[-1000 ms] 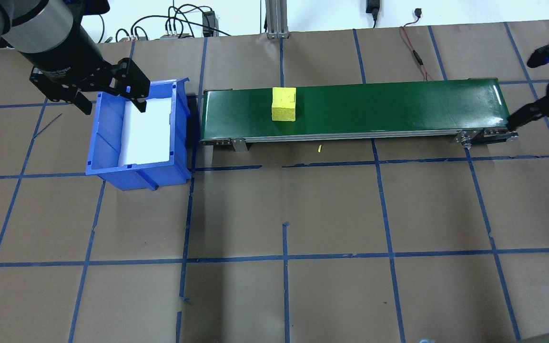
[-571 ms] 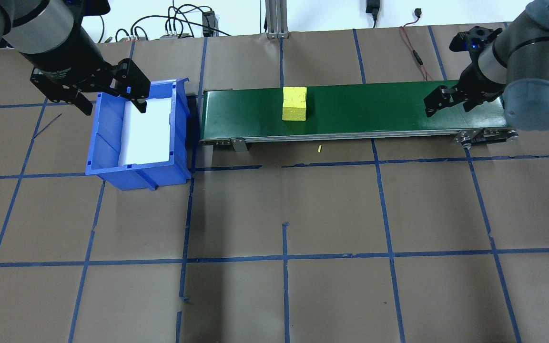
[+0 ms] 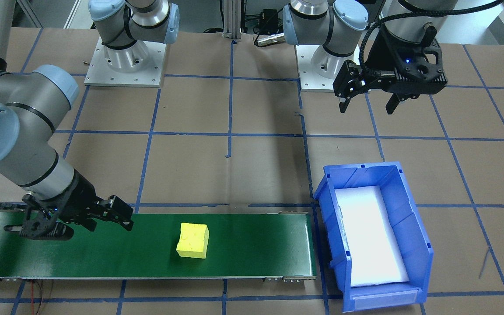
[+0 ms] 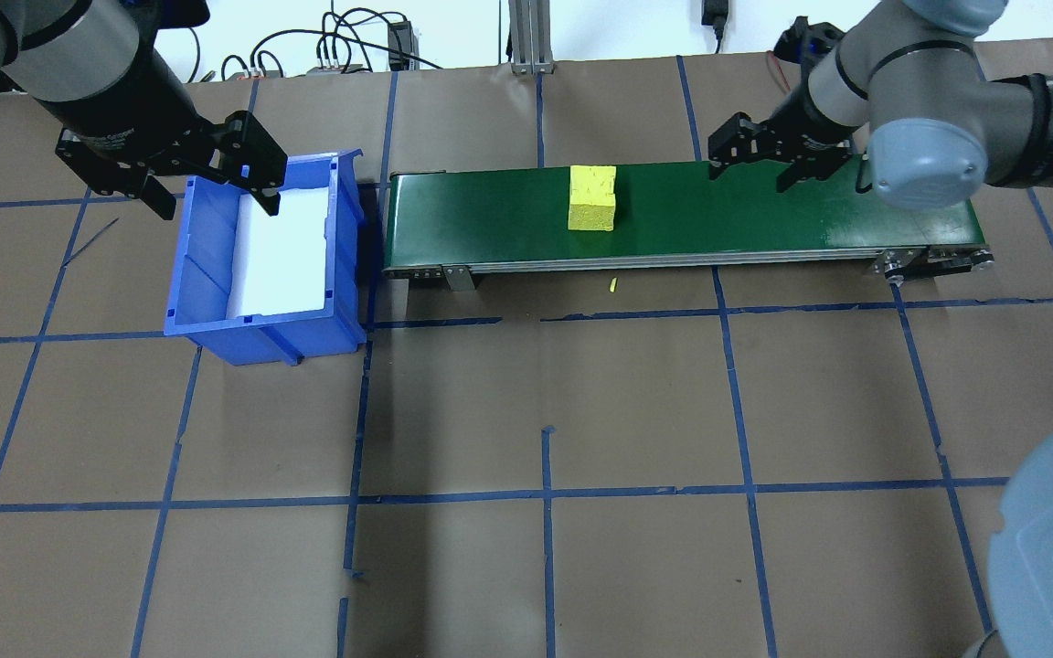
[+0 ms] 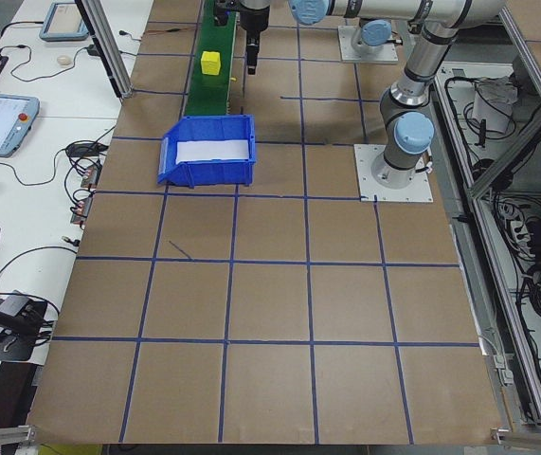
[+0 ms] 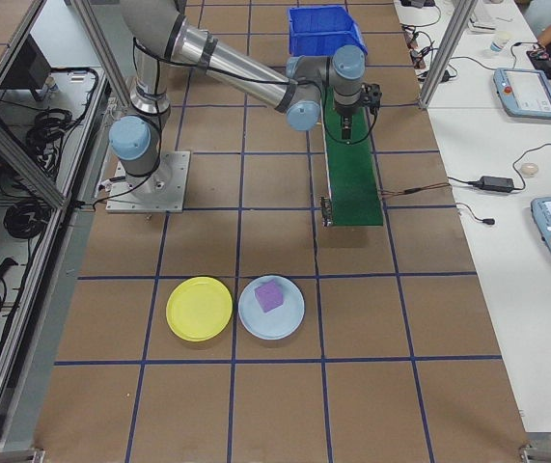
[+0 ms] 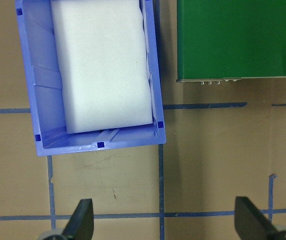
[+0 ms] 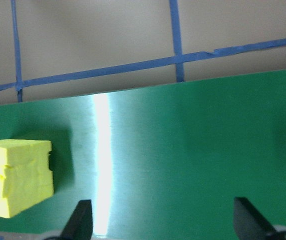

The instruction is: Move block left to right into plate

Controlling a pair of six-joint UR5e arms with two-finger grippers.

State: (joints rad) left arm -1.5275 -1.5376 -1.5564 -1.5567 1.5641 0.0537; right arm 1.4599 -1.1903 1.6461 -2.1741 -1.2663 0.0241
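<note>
Brown paper table (image 4: 636, 402) — blue tape grid (image 4: 545, 493) — green conveyor (image 4: 764, 215).

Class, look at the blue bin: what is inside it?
The blue bin holds only a white foam pad covering its floor. No block lies on it; anything beneath the pad is hidden.

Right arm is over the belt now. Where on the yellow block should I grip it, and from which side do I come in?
Come straight down from above with the right gripper, open now, and close on two opposite side faces of the yellow block. It sits flat on the green belt, top and sides free, with nothing beside it. One top edge looks notched, so the flatter faces are probably safer.
</note>
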